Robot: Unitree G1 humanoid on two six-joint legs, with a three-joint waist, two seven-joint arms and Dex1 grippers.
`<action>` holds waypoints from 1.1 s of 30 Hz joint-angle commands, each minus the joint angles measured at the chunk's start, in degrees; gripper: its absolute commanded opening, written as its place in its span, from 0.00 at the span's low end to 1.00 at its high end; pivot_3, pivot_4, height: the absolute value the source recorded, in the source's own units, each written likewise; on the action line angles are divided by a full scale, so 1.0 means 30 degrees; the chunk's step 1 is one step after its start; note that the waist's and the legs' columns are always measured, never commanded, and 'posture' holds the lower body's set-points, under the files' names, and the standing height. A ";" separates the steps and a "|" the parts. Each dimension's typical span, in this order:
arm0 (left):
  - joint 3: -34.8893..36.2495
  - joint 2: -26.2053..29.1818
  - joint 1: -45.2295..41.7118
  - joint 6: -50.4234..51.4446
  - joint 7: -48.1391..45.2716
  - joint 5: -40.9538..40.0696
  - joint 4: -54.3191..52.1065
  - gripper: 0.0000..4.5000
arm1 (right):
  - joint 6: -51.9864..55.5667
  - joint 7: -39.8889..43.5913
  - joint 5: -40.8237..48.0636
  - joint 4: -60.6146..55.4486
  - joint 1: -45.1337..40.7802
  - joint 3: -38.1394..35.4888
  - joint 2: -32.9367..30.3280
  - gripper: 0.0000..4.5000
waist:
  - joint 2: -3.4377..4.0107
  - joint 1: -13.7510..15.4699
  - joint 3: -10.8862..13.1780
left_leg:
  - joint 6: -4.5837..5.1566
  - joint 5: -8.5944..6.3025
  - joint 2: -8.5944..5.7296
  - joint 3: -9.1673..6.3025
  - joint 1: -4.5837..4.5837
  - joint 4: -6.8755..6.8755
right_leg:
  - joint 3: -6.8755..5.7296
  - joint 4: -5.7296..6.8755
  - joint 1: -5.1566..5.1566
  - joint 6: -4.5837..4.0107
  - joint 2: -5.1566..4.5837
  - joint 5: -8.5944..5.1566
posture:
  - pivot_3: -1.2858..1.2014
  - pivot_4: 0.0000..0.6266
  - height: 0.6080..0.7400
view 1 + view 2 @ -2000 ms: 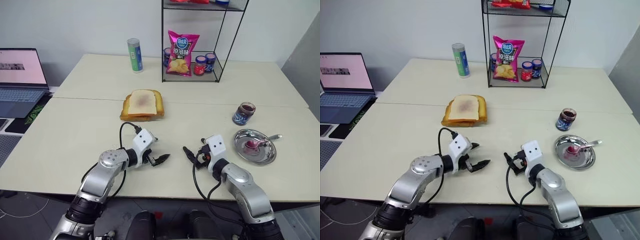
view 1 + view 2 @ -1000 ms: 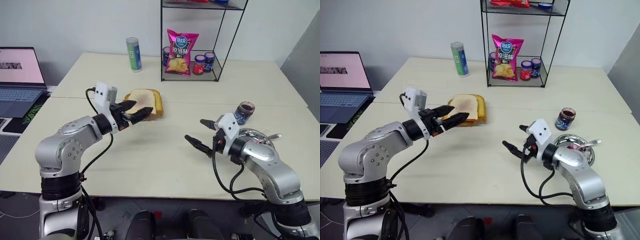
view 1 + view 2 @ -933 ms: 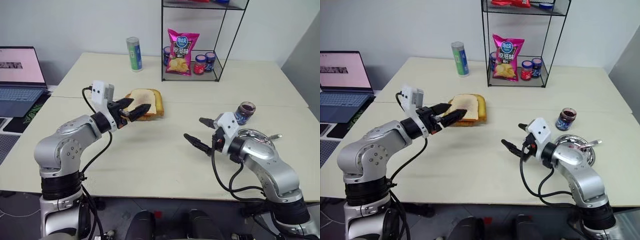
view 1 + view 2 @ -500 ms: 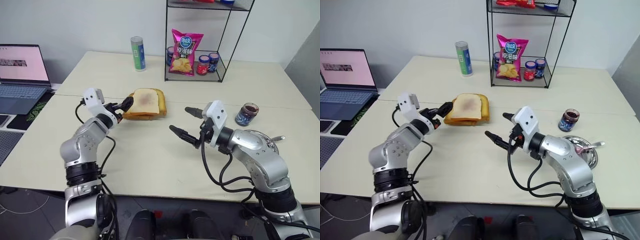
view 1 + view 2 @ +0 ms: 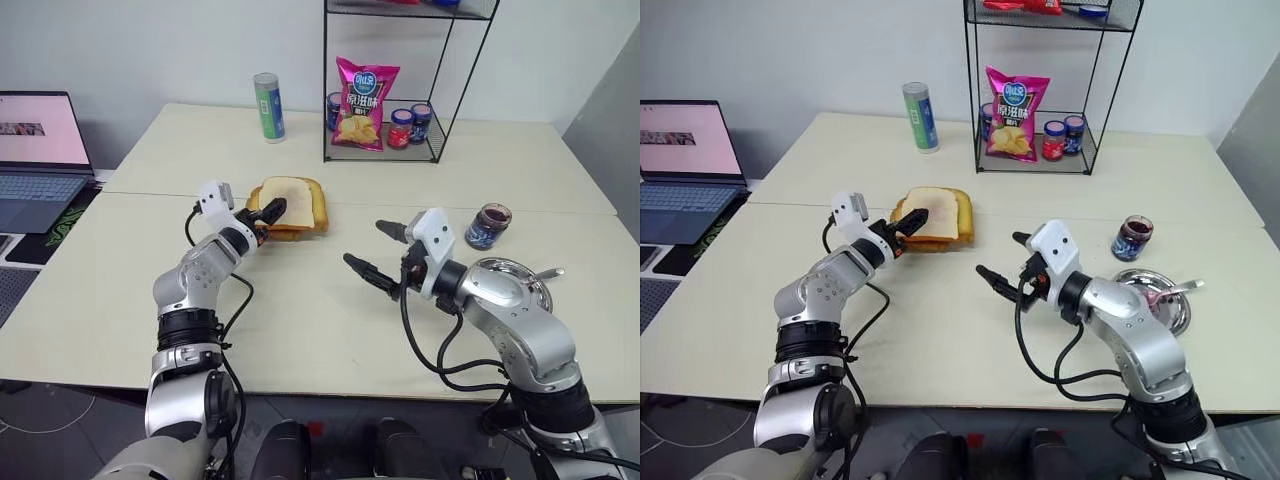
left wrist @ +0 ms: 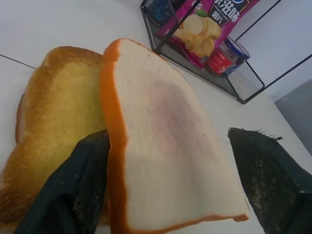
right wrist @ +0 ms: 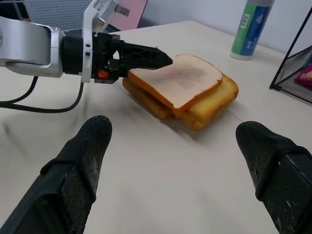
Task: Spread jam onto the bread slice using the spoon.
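Left wrist view looks along the left pincer [image 6: 161, 180], whose two black fingers stand apart on either side of the bread slice [image 6: 165, 141]: one finger presses against the slice's orange crust edge, the other is clear of the far edge, so the jaws straddle the slice without being closed on it. The slice has a pale face with a faint reddish-purple smear and lies on top of two golden stacked slices [image 6: 53, 112]. From the head camera, the left pincer [image 5: 270, 213] reaches level to the near left edge of the bread slice [image 5: 288, 192], which sits toward the middle of the desk [image 5: 150, 300], just in front of a black wire shelf [image 5: 385, 150]. The right pincer [image 5: 378, 253] hangs above the bare desk to the right of the bread, well apart from it, its fingers spread wide and holding nothing; the right wrist view shows those two fingers [image 7: 78, 165] far apart with the bread beyond them. The jam [image 5: 487, 227] is in a small lidless glass jar on the right side of the desk, and just in front of it is a round steel dish [image 5: 520, 300]; the spoon [image 5: 545, 273] lies in it with its handle jutting over the far right rim. On the shelf stand a pink bag of crisps [image 5: 364, 104] and small lidded jars [image 5: 410, 127]. A tall green and blue can [image 5: 268, 108] stands left of the shelf, and an open laptop [image 5: 40, 160] sits off the desk's left side.
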 commanded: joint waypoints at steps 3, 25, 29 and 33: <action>-0.0336 0.0186 -0.0775 -0.0557 -0.0116 0.0151 -0.0100 0.52 | -0.0316 -0.0399 -0.0132 -0.0404 -0.0270 -0.0701 -0.0130 1.00 | 0.0000 0.0007 0.0000 | 0.0000 0.0000 -0.0001 0.0001 0.0000 0.0000 | 0.0003 -0.0001 0.0001 0.0001 0.0000 0.0000 | 0.52 0.24 1.00; 0.0255 0.0775 -0.2329 -0.0860 0.0601 -0.0838 -0.2235 0.00 | -0.0358 -0.1087 -0.0261 -0.0208 0.0235 -0.1372 0.0105 1.00 | -0.0010 0.0007 0.0007 | -0.0001 0.0000 0.0001 0.0001 -0.0005 -0.0009 | 0.0002 -0.0002 -0.0004 0.0002 0.0000 0.0001 | 0.52 0.24 1.00; 0.0835 0.1037 -0.2807 0.1167 -0.0189 -0.3254 -0.4219 0.00 | -0.0189 -0.1199 -0.0186 -0.0471 0.0456 -0.1439 0.0097 1.00 | -0.0016 0.0004 0.0010 | -0.0003 0.0001 0.0001 -0.0002 -0.0011 -0.0007 | 0.0002 -0.0003 -0.0006 0.0002 -0.0001 0.0001 | 0.52 0.24 1.00; 0.0622 0.2204 -0.2883 0.4499 -0.1281 -0.5960 -0.6840 0.00 | 0.0815 -0.1135 0.0345 -0.2047 0.1564 -0.2101 -0.0568 1.00 | -0.0014 -0.0020 0.0011 | -0.0006 0.0002 0.0001 -0.0002 -0.0009 -0.0012 | 0.0002 0.0007 -0.0008 0.0005 0.0000 0.0000 | 0.52 0.24 1.00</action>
